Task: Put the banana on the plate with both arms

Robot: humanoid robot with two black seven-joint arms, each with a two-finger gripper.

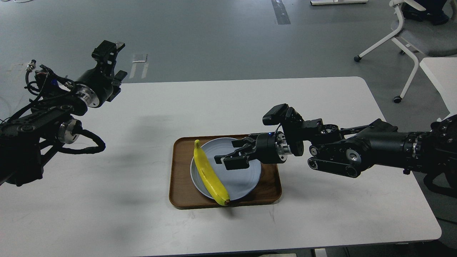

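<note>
The yellow banana [210, 175] lies across the left side of the pale blue-grey plate [240, 182], its dark tip over the plate's front rim. The plate sits in a brown wooden tray [178, 185]. My right gripper [228, 154] hovers over the middle of the plate, just right of the banana, its fingers spread open and empty. My left gripper [110, 57] is raised at the far left, above the table's back left corner, far from the banana; its fingers are spread open and empty.
The white table [321, 214] holds only the tray. A white office chair [410, 35] stands on the grey floor at the back right, and another white table edge [441, 78] shows at the right.
</note>
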